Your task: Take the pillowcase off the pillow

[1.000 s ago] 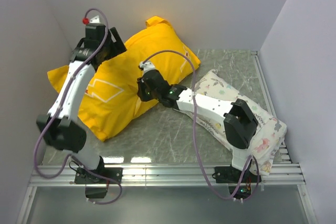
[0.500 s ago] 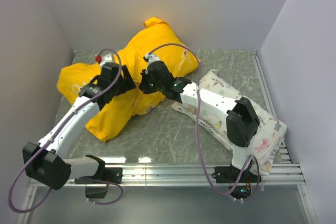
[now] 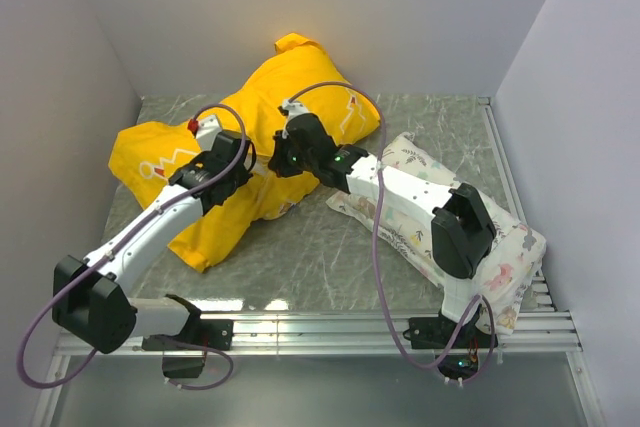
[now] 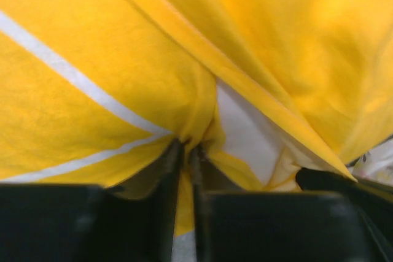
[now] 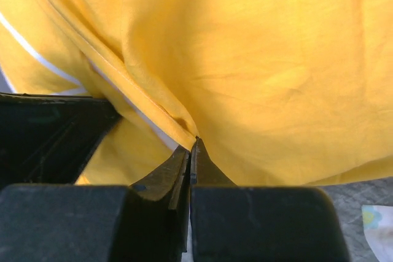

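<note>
left gripper (image 4: 186,151): jaws pinched on a fold of the yellow pillowcase (image 3: 310,87) | right gripper (image 5: 191,145): jaws clamped tight on the pillowcase hem, just beside the left gripper | pillow (image 4: 245,133): inside the pillowcase from the table's (image 3: 300,257) left to its back middle, white showing at the opening | printed pillow (image 3: 515,247): lying under the right arm

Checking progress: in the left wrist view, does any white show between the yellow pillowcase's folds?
Yes, a white patch, likely the pillow, shows between pillowcase folds just right of the left gripper.
</note>
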Robot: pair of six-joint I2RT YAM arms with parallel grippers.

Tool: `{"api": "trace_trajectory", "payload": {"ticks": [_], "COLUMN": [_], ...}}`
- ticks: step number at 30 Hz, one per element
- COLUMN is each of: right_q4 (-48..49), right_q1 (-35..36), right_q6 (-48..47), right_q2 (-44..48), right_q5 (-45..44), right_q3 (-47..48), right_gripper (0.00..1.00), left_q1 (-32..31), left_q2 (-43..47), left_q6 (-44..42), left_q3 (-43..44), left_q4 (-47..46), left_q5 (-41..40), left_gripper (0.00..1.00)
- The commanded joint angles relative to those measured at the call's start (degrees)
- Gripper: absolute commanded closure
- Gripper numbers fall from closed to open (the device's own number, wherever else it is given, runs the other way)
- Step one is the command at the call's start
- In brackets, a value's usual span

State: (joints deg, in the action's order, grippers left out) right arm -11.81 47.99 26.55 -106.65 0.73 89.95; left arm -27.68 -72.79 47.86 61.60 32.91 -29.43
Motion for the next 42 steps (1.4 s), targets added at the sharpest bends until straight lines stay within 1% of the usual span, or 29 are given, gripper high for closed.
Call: {"api": "trace_trajectory", "payload": {"ticks": [1, 2, 7, 9, 10, 13, 14, 15, 16, 17, 19, 20, 23, 24, 27, 28, 29, 31, 32, 33, 34, 38, 40, 42], "right_q4": [1.0, 0.66, -2.07, -2.16, -2.42, -3.65, -4.0, -4.01, -4.35, -3.92, -2.61, -2.34, -2.07, -1.99, -1.29, -1.02, -1.45, -2.42, -2.69, -2.95, -3.3, -4.71, -4.8, -4.19], "right_q1": [-2.02, -2.19, -5.44, -7.8, -8.86, -11.85, -12.47, -13.44, -15.1, -15.9, -16.7, -16.52, -15.39, -14.94, -13.19, -12.66, -11.96, -9.59, -8.71, -7.83, -5.82, -0.71, 1.31, 4.82], "right_q6": [-0.62, -0.79, -0.8, -0.09, 0.61, 1.23, 1.66, 1.84, 2.19, 2.89, 3.16, 2.9, 2.37, 2.11, 0.53, -0.61, -1.23, -3.76, -4.48, -5.27, -6.49, -8.79, -9.58, -10.37], "right_q2": [2.41, 2.33, 1.97, 2.15, 2.41, 3.03, 3.38, 3.73, 4.43, 4.78, 6.1, 6.19, 5.84, 5.75, 6.19, 6.98, 7.33, 8.91, 9.53, 10.23, 11.63, 14.36, 15.68, 16.21], "right_q5": [-1.6, -2.05, -5.47, -6.36, -6.71, -9.42, -10.13, -11.09, -11.19, -10.93, -9.26, -9.26, -7.59, -7.33, -5.22, -5.39, -5.91, -7.05, -8.28, -8.99, -9.69, -11.89, -11.63, -11.19], "right_q3": [-0.92, -0.92, -0.92, -1.62, -2.23, -3.02, -3.29, -3.64, -4.34, -4.96, -6.45, -6.63, -6.19, -6.11, -5.75, -5.67, -5.32, -4.27, -3.91, -3.65, -3.12, -1.28, -0.31, 0.22], "right_gripper": [1.0, 1.0, 1.0, 1.0, 1.0, 1.0, 1.0, 1.0, 1.0, 1.0, 1.0, 1.0, 1.0, 1.0, 1.0, 0.98, 0.91, 0.82, 0.74, 0.69, 0.63, 0.5, 0.49, 0.48], "left_q1": [0.0, 0.0, 0.08, 1.05, 1.75, 6.75, 9.64, 11.06, 12.38, 15.35, 18.53, 20.63, 21.09, 21.09, 21.09, 21.09, 21.09, 21.0, 21.09, 21.09, 21.0, 21.0, 21.0, 21.09], "left_q2": [-1.82, -1.56, 1.77, 4.76, 5.99, 9.42, 10.9, 11.88, 13.19, 16.16, 18.99, 20.31, 18.75, 18.22, 17.6, 17.51, 17.16, 17.16, 17.25, 17.42, 17.51, 18.3, 19.0, 19.71], "left_q6": [0.4, 0.4, -0.04, -0.57, -1.18, -2.32, -2.5, -2.5, -2.68, -3.12, -4.26, -4.96, -4.44, -3.92, -2.59, -2.16, -2.15, -2.24, -2.24, -2.33, -2.42, -2.33, -2.33, -2.42], "left_q3": [0.01, 0.09, 1.24, 0.98, 0.54, -1.39, -1.83, -2.97, -3.68, -4.47, -7.1, -7.98, -10.09, -11.84, -17.11, -17.91, -18.44, -19.24, -19.33, -19.5, -19.5, -19.94, -20.47, -20.91], "left_q4": [1.19, 1.8, 5.85, 6.99, 6.91, 7.17, 7.61, 8.57, 8.67, 8.49, 6.83, 5.86, 4.8, 4.1, -0.99, -1.7, -2.31, -2.76, -2.93, -3.11, -3.2, -4.16, -5.21, -5.57], "left_q5": [-2.74, -2.65, -4.58, -3.97, -2.4, 1.81, 2.35, 2.53, 2.88, 4.02, 6.04, 9.62, 13.07, 15.87, 20.8, 21.08, 21.17, 20.91, 20.82, 20.64, 20.38, 21.34, 21.87, 22.13], "left_gripper": [0.92, 0.99, 1.0, 1.0, 1.0, 1.0, 1.0, 1.0, 1.0, 1.0, 1.0, 1.0, 1.0, 1.0, 1.0, 1.0, 1.0, 1.0, 1.0, 1.0, 1.0, 1.0, 1.0, 1.0]}}
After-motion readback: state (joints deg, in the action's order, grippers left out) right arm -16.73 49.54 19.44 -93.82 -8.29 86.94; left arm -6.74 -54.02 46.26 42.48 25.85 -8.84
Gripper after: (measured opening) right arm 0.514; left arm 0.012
